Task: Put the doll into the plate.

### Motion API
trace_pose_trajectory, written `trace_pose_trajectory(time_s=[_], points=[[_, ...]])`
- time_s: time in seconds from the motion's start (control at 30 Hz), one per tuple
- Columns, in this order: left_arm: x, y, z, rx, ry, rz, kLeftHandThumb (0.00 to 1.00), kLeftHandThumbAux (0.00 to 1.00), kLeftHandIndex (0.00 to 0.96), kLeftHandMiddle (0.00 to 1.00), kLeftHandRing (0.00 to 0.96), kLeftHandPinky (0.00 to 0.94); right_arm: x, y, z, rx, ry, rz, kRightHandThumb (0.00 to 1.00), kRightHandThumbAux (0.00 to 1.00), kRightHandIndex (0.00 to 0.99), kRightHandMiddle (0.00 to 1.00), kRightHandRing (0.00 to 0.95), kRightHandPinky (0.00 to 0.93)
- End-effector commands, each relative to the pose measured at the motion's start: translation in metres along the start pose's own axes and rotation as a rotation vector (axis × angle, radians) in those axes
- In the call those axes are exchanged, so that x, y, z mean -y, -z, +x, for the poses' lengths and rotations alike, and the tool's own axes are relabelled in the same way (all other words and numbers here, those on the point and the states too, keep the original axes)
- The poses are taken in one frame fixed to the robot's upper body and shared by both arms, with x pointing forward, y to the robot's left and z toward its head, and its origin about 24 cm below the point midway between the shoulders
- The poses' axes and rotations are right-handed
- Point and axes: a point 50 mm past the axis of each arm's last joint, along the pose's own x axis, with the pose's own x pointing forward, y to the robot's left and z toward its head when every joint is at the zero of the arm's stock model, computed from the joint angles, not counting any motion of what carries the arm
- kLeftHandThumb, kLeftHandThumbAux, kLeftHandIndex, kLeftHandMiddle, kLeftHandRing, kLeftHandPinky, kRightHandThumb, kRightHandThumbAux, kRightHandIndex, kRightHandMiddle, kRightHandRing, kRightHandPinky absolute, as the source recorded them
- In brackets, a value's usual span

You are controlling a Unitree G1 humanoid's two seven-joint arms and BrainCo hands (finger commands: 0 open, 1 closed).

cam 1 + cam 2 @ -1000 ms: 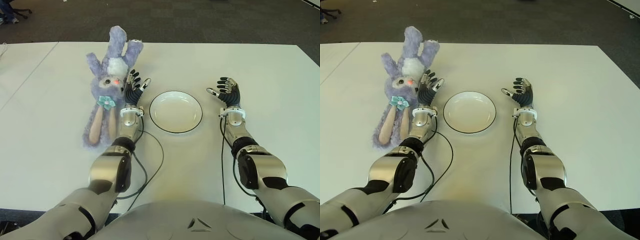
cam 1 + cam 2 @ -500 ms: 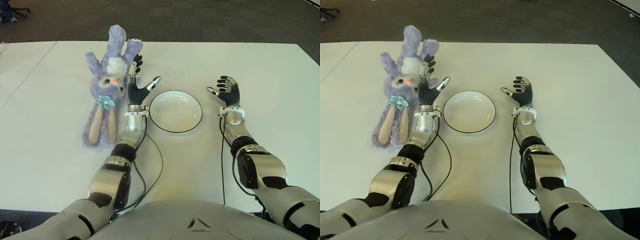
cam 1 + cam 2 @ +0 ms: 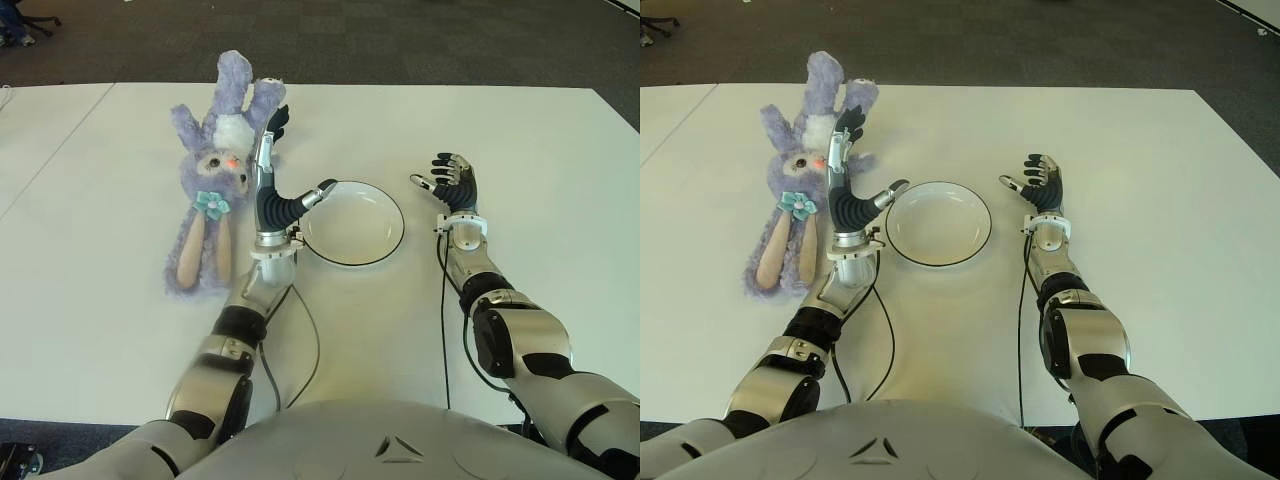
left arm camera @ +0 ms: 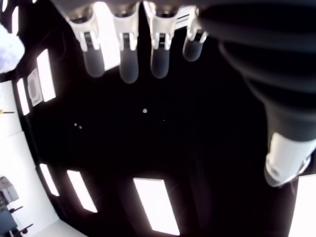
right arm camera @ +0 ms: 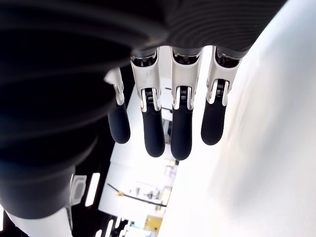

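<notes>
Between doll (image 3: pixel 215 180) and plate (image 3: pixel 352 222), my left robot hand (image 3: pixel 272 180) stands upright, fingers extended close together, empty. Doll lies on the tabletop (image 3: pixel 100 300) just to its left, long axis running away from me. Right robot hand (image 3: pixel 450 182) shows right of the plate, loosely open.

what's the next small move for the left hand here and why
Probably swing the left hand, still open, across to the doll's left side. The hand is open and empty between doll and plate, fingers extended beside the doll, which lies on the table outside the plate. The right hand shows right of the plate.
</notes>
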Motion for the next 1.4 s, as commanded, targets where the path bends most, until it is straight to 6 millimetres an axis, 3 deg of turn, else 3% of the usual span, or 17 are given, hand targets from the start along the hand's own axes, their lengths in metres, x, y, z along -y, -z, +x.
trace_pose_trajectory(time_s=[0.03,0.2,0.23,0.37,0.6,0.93,1.1,1.4], points=[[-0.029,0.024,-0.042,-0.118,0.072,0.128,0.0,0.602,0.136,0.157,0.137,0.144,-0.025,0.095,-0.082,-0.442,-0.113,-0.077,0.0,0.781,0.239,0.303,0.306,0.283],[-0.029,0.024,-0.039,-0.106,0.071,0.163,0.0,0.573,0.14,0.152,0.131,0.135,-0.025,0.095,-0.082,-0.446,-0.117,-0.085,0.0,0.779,0.235,0.3,0.303,0.282],[-0.03,0.025,-0.037,-0.104,0.066,0.182,0.0,0.53,0.143,0.158,0.141,0.152,-0.025,0.095,-0.082,-0.447,-0.118,-0.084,0.0,0.782,0.239,0.304,0.306,0.292],[-0.04,0.024,-0.016,-0.038,0.025,0.251,0.0,0.496,0.139,0.169,0.153,0.153,-0.025,0.094,-0.081,-0.443,-0.118,-0.065,0.0,0.792,0.246,0.312,0.314,0.302],[-0.09,0.031,0.007,0.008,-0.043,0.405,0.0,0.491,0.126,0.18,0.159,0.135,-0.026,0.092,-0.08,-0.429,-0.125,-0.024,0.0,0.806,0.255,0.314,0.319,0.302],[-0.138,0.036,0.004,-0.097,-0.134,0.595,0.0,0.462,0.102,0.134,0.096,0.047,-0.026,0.093,-0.081,-0.435,-0.126,-0.031,0.0,0.807,0.257,0.316,0.319,0.298],[-0.15,0.043,0.007,-0.167,-0.183,0.645,0.0,0.442,0.086,0.109,0.074,0.041,-0.027,0.093,-0.08,-0.439,-0.128,-0.001,0.0,0.815,0.261,0.315,0.317,0.291],[-0.148,0.046,0.017,-0.213,-0.218,0.659,0.01,0.443,0.052,0.067,0.043,0.02,-0.026,0.092,-0.079,-0.436,-0.134,-0.014,0.0,0.802,0.259,0.318,0.315,0.27]])
